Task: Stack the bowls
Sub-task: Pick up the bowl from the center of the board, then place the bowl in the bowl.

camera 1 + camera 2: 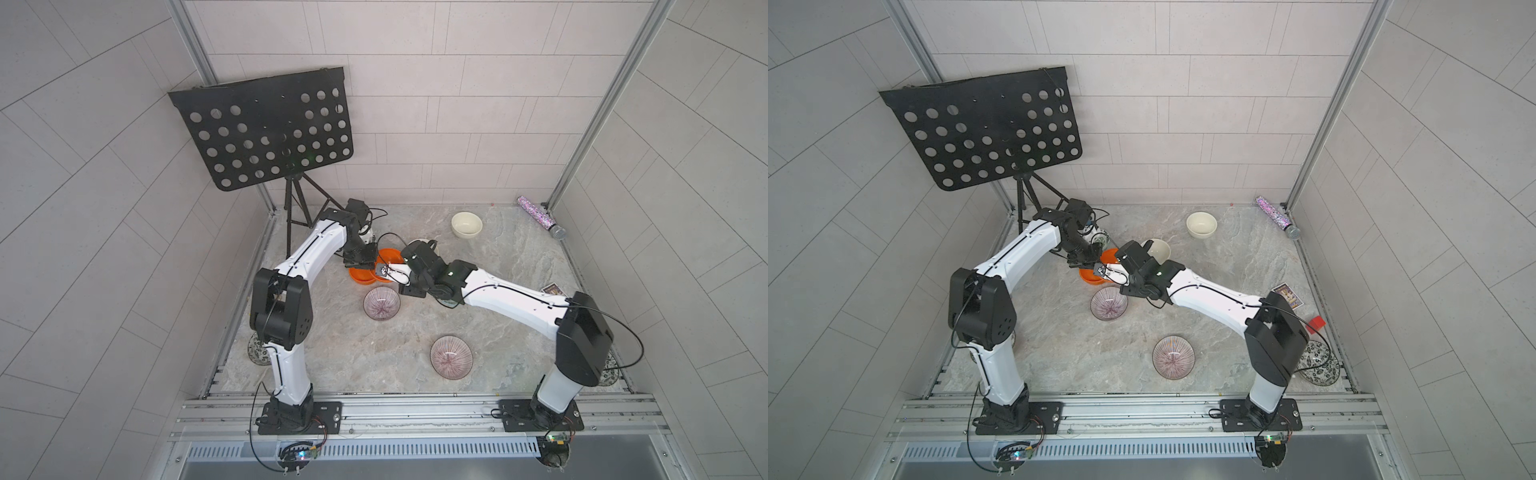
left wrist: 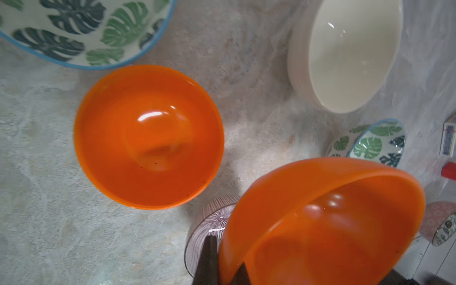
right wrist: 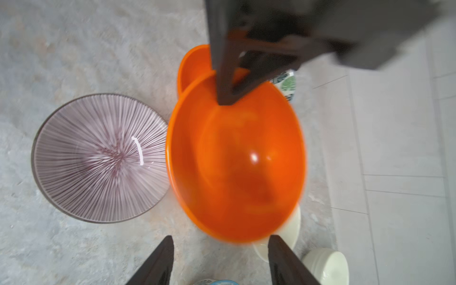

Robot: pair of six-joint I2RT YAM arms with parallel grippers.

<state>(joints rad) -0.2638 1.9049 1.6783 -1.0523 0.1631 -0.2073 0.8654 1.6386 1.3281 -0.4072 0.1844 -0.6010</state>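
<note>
**Transfer of one glossy orange round bowl (image 3: 237, 158) toward its twin.** The left pincer (image 2: 225, 259) is closed on this bowl's rim, one finger inside and one outside, and carries it tilted above the marbled grey surface (image 2: 37, 172). The right pincer (image 3: 221, 237) stands open and empty just beside the bowl's opposite edge. The second glossy orange bowl (image 2: 148, 138) rests upright on the surface close by, near a green-leaf printed bowl (image 2: 81, 29) and a purple radial-striped bowl (image 3: 98, 158). Probable hazards are three. A one-sided grip on a glossy rim may let the bowl pivot or slip free. A tilted descent may strike the resting bowl's rim and push it against its neighbours. The open right pincer, being so close, may clip the carried bowl.
</note>
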